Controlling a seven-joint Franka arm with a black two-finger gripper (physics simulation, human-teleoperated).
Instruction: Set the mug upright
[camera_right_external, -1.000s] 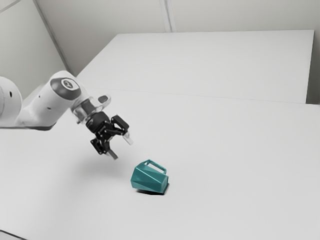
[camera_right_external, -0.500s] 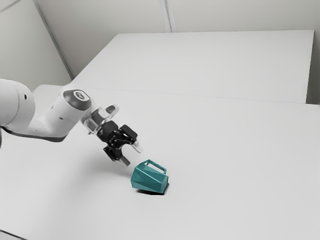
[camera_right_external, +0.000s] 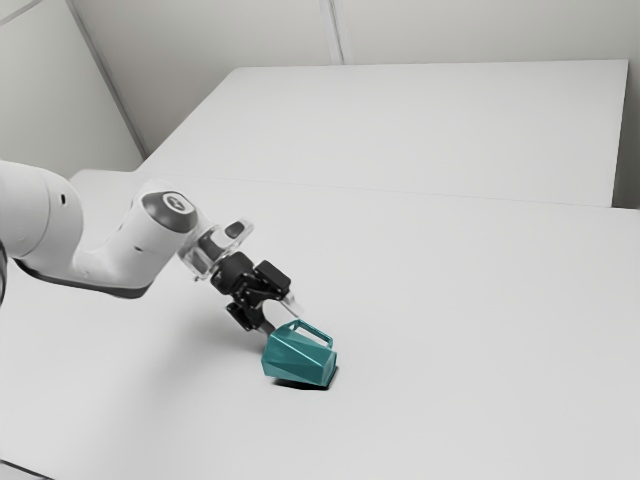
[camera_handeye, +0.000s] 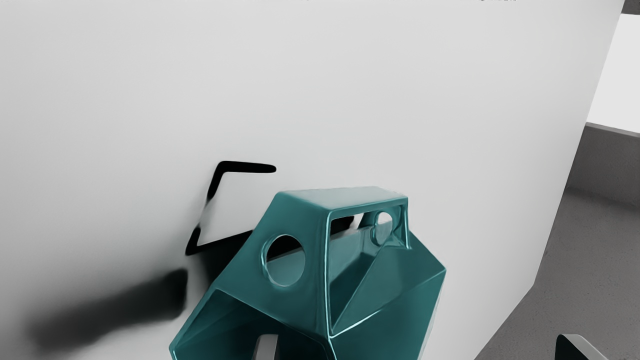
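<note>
Mug (camera_right_external: 300, 360) on its side, gripper (camera_right_external: 282, 320) spread wide, wrist view revealing mug's round hole (camera_handeye: 285, 261)

Mug (camera_right_external: 300, 358) blocking the way ahead of the tool (camera_right_external: 281, 318), open air above both

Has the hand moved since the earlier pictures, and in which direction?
Yes: the hand has moved toward the exterior view's right and lower, nearer to the unmoved mug.

one teal mug (camera_right_external: 300, 358), one robot arm (camera_right_external: 145, 240)
</note>
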